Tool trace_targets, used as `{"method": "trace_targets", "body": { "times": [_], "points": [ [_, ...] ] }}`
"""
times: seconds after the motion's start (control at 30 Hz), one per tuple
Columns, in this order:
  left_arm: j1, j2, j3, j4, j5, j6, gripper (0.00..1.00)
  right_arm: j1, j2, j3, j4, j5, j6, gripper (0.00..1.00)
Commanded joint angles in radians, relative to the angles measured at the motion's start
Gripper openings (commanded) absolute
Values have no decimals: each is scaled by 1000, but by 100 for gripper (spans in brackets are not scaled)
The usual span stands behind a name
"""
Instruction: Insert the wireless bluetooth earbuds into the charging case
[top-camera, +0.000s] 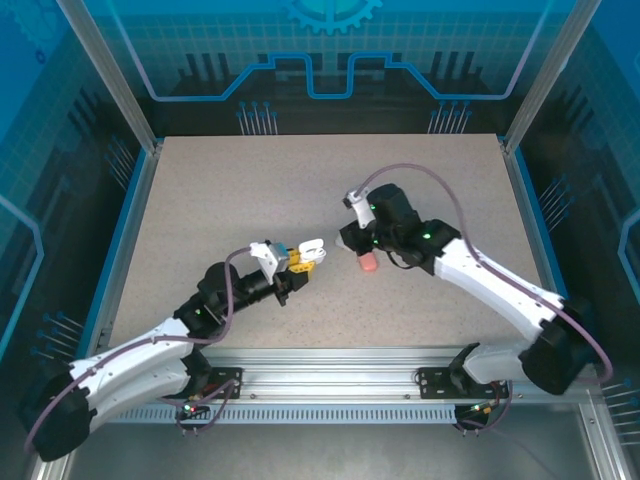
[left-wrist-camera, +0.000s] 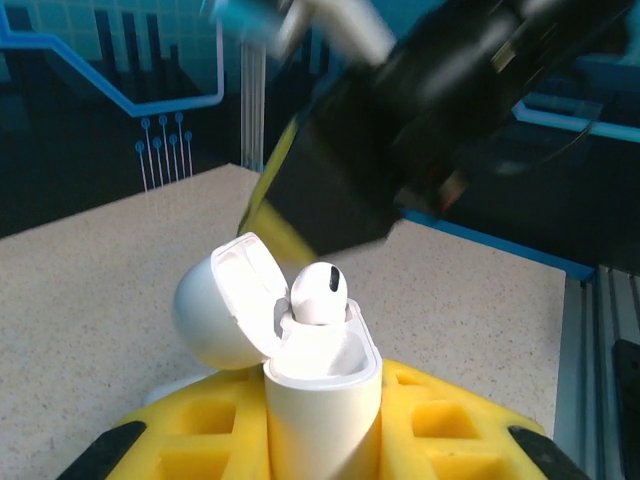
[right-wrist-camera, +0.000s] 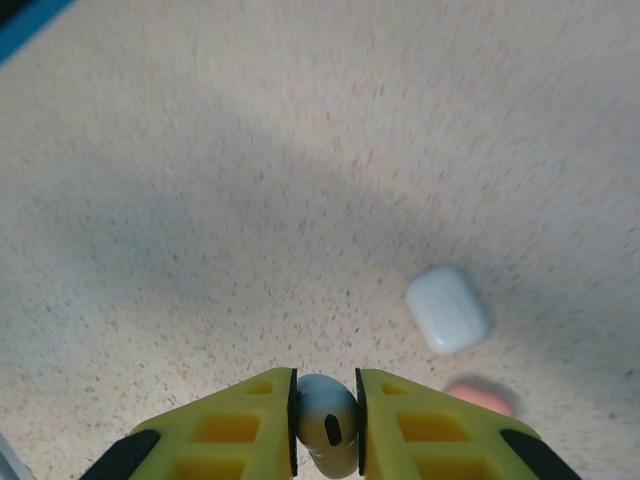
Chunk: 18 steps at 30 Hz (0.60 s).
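Now, the table (top-camera: 200, 200) carries very little, and the work is done above its middle. The left hand (top-camera: 299, 261) and the right hand (right-wrist-camera: 326, 382) are both closed. The left one grips the case (left-wrist-camera: 320, 390) by its lower body, so that the mouth looks up and the lid (left-wrist-camera: 225, 310) stands open to one side. The right one pinches a held bud (right-wrist-camera: 327, 418) between its yellow pads. One seated bud (left-wrist-camera: 318, 293) is already in the case, with its head above the rim.

I judge that the step in hand is bringing the second bud to the case; the insertion itself is not yet done. The next move calls for placing the right hand over the free well beside the seated bud, turning the stem downward, and lowering it straight before the pads let go. The well looks narrow, so a small tilt could make the bud catch on the rim or push the seated one.

For room, both hands are well away from the table's blue borders and the frame posts, so nothing hinders there. The tight place is between the two hands: the dark body of the right arm hangs close above the case, and the lid closes one side of the approach. A shut white case (right-wrist-camera: 447, 308) and a pink case (right-wrist-camera: 482, 396) lie near each other on the table, apart from the work.
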Motion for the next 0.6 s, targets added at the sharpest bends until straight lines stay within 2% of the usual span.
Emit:
{"method": "trace_targets", "body": {
  "times": [0.0,0.1,0.23,0.37,0.57],
  "points": [
    [-4,63,37,82,20,-34,0,-3,-105,-9,-24,56,-63,21],
    [-4,135,61,126,32,-53,0,5,-175,-6,-12,46,-101,21],
    [-6,227,96,200,73,-84,0,69,-224,-20,28,46,-179,21],
    [-8,284,117,264,95,-99,0,147,-240,-56,87,87,-237,21],
    [-7,305,132,282,107,-99,0,177,-216,-80,129,92,-254,22]
  ]
}}
